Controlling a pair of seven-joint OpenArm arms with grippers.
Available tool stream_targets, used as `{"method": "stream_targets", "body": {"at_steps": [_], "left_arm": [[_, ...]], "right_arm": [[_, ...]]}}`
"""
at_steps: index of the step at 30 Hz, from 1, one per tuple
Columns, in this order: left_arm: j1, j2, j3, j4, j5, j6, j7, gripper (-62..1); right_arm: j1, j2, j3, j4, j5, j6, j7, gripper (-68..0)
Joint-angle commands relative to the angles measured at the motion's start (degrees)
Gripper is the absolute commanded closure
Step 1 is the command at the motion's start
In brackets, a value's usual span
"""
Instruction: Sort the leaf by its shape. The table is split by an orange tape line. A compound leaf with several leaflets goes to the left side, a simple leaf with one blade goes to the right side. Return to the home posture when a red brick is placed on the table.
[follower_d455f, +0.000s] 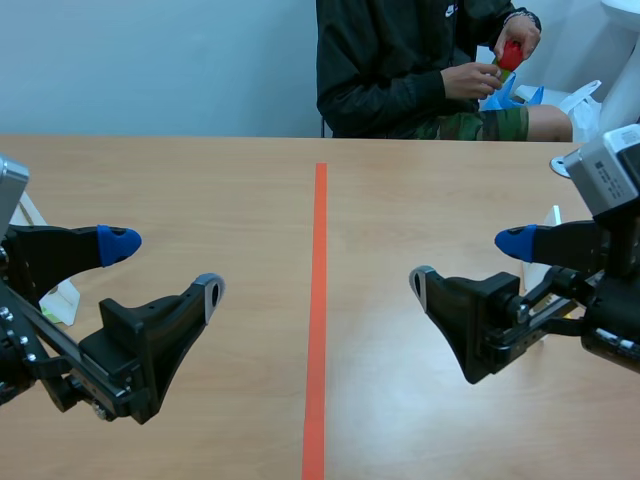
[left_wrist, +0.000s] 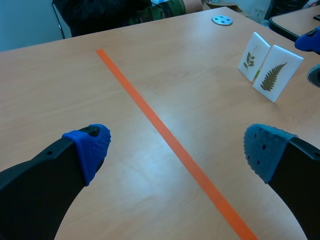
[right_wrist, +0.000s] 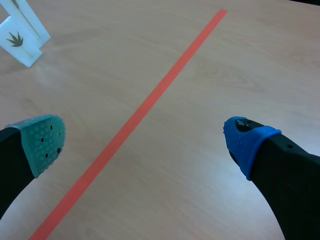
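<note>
Hovering: both jaws released | two leaf cards right side | person holding red piece

Setting: lab-style test station. Bare wood surface is split by an orange tape line running 6 to 12 o'clock. Plain pale wall lies behind, with a person seated across at 1 o'clock.

The right gripper stands wide apart over the light wooden table, a teal pad on one finger and a blue pad on the other, with the orange tape line running between them and a white leaf card standing well ahead past the teal side.
</note>
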Motion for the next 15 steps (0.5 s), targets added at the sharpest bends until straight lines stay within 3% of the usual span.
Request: {"method": "stream_targets", "body": {"at_steps": [1,15], "left_arm": [[-0.2,0.1,-0.5,0.4,-0.4,-0.1,-0.6,-57.2],[-0.2,0.1,-0.5,0.4,-0.4,-0.1,0.3,-57.2]], "right_arm": [[0.2,0.5,0.4,0.1,0.7,0.0,0.7,-67.9],[0.5,3.1,-1.4,0.1,0.7,-1.3,0.9,-67.9]]}}
